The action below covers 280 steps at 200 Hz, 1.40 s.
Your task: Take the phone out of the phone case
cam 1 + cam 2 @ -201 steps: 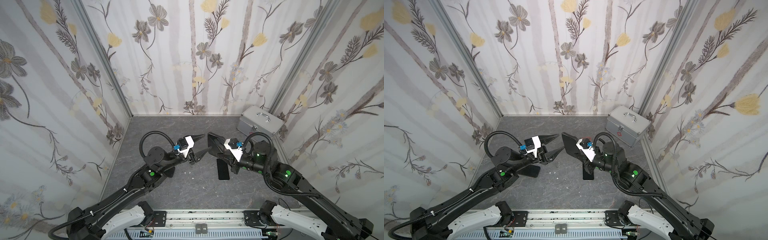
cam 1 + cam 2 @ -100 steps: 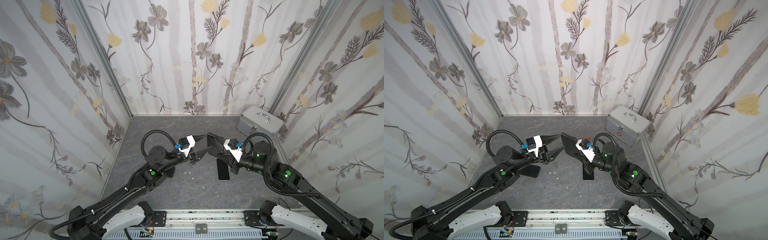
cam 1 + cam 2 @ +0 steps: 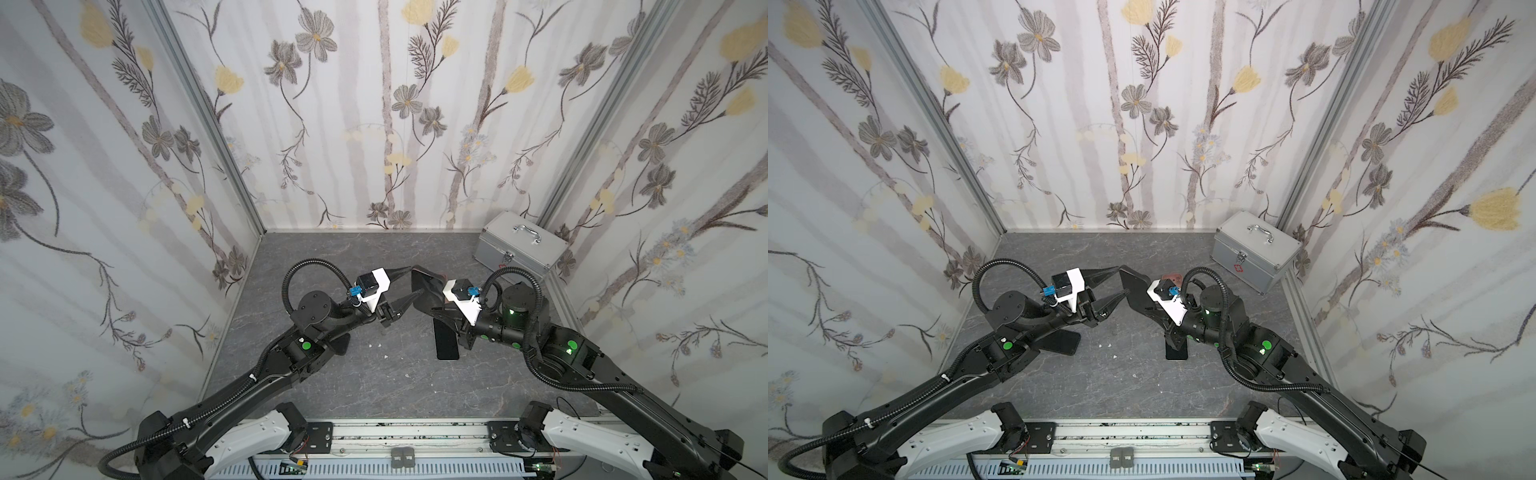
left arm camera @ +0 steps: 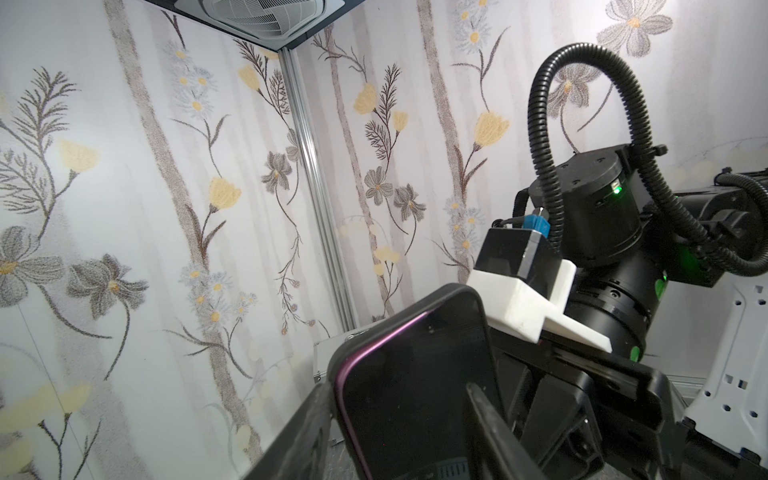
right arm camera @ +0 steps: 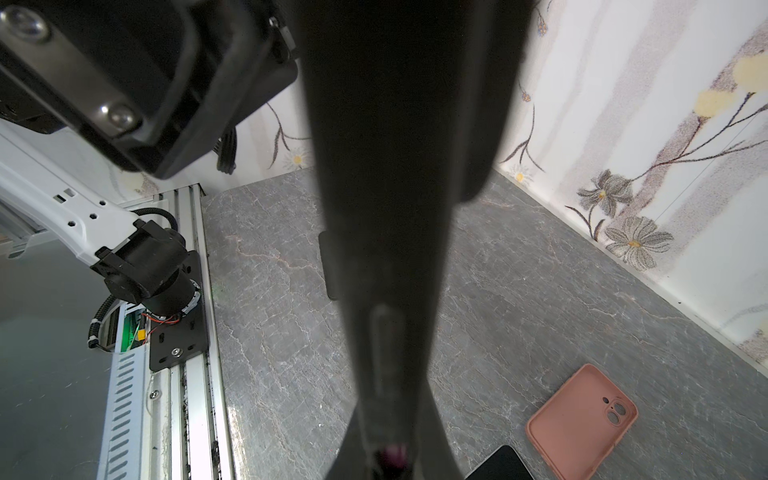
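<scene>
Phone (image 4: 415, 374), inside phone case (image 4: 457, 291), is held aloft clamped by right pincer (image 3: 434, 297), presented for peeling to left pincer (image 3: 414, 281), spread apart.

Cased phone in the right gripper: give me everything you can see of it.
The cased phone is a dark slab held clear of the table by the right gripper, which is shut on its lower part. Its free end tilts up toward the left arm. In the left wrist view the case looks matte black with rounded corners. The phone inside shows a purple edge and an unlit screen. The left gripper stands open around the free end; contact cannot be told.
</scene>
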Available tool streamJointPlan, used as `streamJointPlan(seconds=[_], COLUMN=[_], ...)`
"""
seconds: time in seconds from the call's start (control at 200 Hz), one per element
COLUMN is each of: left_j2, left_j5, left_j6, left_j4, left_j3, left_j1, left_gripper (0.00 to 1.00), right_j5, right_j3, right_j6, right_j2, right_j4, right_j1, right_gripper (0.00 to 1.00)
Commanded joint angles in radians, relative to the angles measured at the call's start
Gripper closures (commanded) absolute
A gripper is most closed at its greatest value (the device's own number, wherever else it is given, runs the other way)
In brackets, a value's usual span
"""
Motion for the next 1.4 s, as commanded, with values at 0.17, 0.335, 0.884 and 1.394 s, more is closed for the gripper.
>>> streamJointPlan(seconds=[0.17, 0.335, 0.884, 1.394], left_j2=[0.007, 0.010, -0.061, -0.070], left_j5=[0.041, 0.102, 0.051, 0.111], left_j6=[-0.007, -0.047, -0.050, -0.388], left_j4=[0.011, 0.001, -0.001, 0.121], left_j3=[0.009, 0.006, -0.035, -0.085], left_j1=[0.000, 0.000, -0.002, 0.049], left_gripper=[0.50, 0.59, 0.46, 0.50], right_j5=[-0.053, -0.037, 0.135, -0.309], right_j3=[0.010, 0.005, -0.046, -0.144], right_j6=[-0.059, -0.054, 0.007, 0.230], right_j2=[0.013, 0.009, -0.046, -0.114], right_j4=[0.077, 0.089, 0.147, 0.411], right_j1=[0.030, 0.033, 0.030, -0.196], right_gripper=[1.00, 1.00, 1.00, 1.00])
